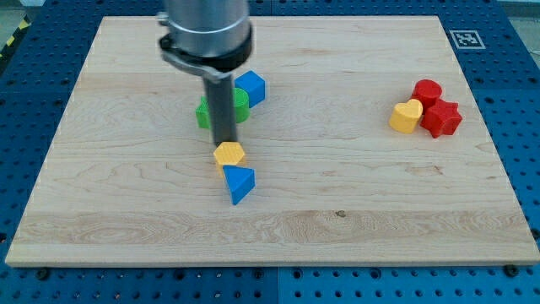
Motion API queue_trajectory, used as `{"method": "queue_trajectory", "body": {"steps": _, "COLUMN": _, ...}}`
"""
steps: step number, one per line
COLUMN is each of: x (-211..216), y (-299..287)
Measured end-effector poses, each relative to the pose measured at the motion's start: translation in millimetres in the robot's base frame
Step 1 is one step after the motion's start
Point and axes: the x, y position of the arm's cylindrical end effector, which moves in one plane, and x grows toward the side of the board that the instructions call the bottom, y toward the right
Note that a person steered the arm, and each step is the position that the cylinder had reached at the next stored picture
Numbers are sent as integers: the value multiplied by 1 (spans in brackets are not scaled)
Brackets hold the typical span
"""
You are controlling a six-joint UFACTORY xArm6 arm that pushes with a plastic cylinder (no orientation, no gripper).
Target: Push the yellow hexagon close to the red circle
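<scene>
My tip touches the hexagon's top-left edge. The red circle lies far right. No claw here.

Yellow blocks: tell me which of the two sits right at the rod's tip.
The yellow hexagon, mid-board just below my tip and above the blue triangle. The yellow heart lies far at the view's right, beside the red circle.
</scene>
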Motion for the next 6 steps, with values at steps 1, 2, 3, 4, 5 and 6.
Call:
{"method": "queue_trajectory", "body": {"steps": 1, "x": 0, "y": -25}}
{"method": "queue_trajectory", "body": {"steps": 2, "x": 0, "y": -57}}
{"method": "queue_trajectory", "body": {"steps": 3, "x": 0, "y": -64}}
{"method": "queue_trajectory", "body": {"steps": 4, "x": 0, "y": -64}}
{"method": "queue_trajectory", "body": {"steps": 5, "x": 1, "y": -52}}
{"method": "queue_trajectory", "body": {"steps": 6, "x": 14, "y": -43}}
